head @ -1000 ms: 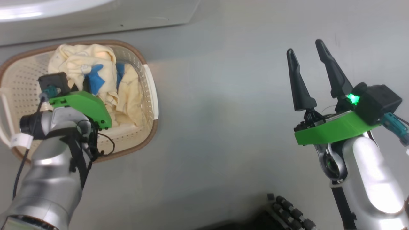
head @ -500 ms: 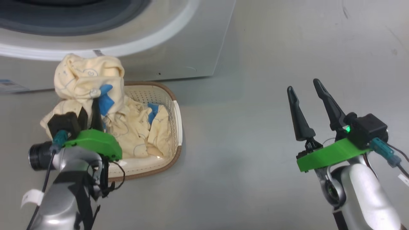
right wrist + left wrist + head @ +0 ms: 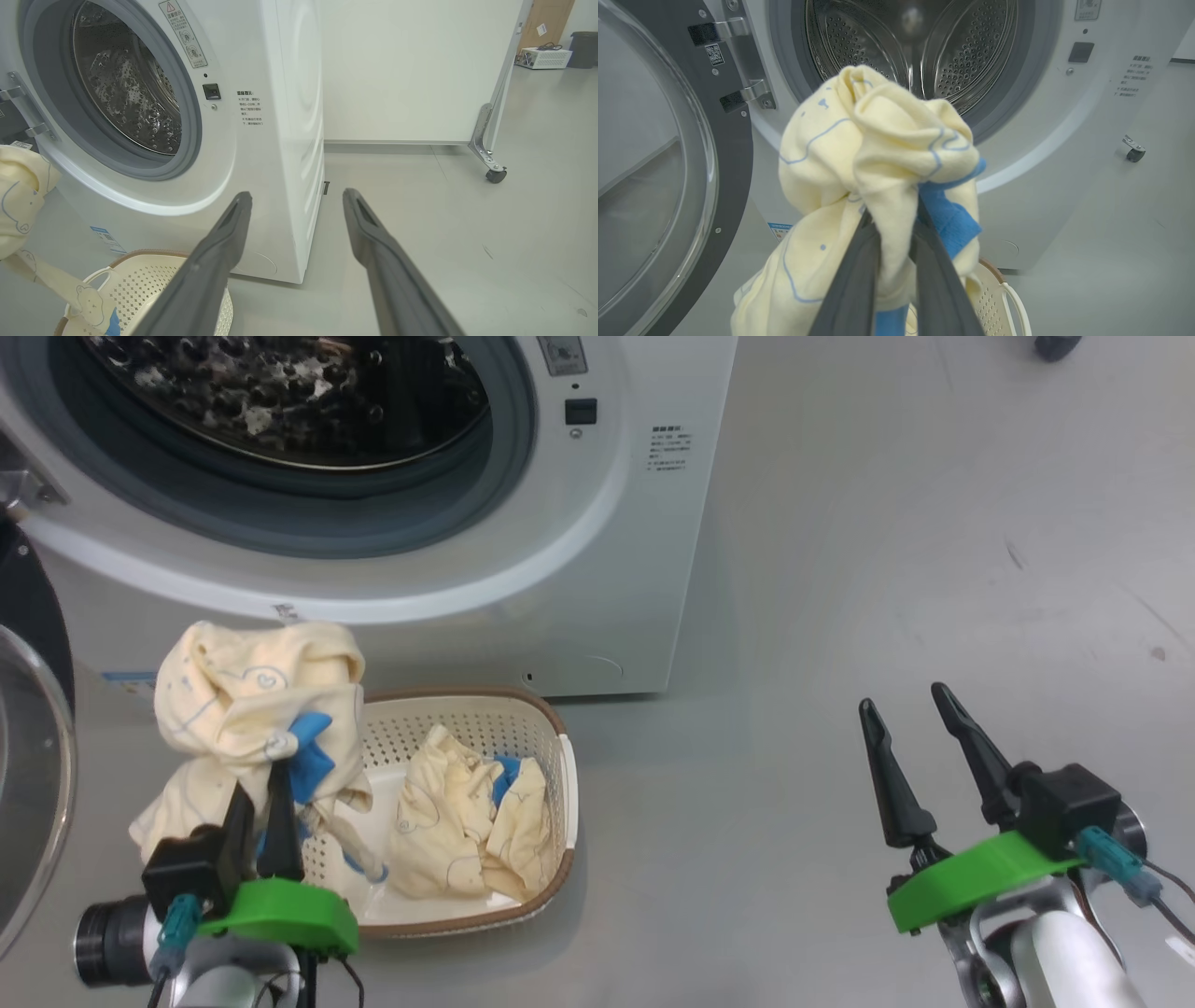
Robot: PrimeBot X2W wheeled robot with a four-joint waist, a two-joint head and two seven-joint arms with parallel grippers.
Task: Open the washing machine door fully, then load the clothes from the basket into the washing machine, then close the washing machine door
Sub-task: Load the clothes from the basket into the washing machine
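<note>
Nearest, the left gripper (image 3: pixel 261 782) pinches a cream-and-blue garment (image 3: pixel 252 695) above the left end of the basket (image 3: pixel 563 784). The right gripper (image 3: pixel 902 696) hangs wide open, well right. More clothes (image 3: pixel 462 821) lie in the basket. Beyond, the washing machine (image 3: pixel 607 569) stands with its door (image 3: pixel 28 616) open, left.

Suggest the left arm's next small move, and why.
Probably carry the left end effector forward and up to the drum opening: it is shut on a cream garment held above the basket, the door stands open, and more clothes lie in the basket.
</note>
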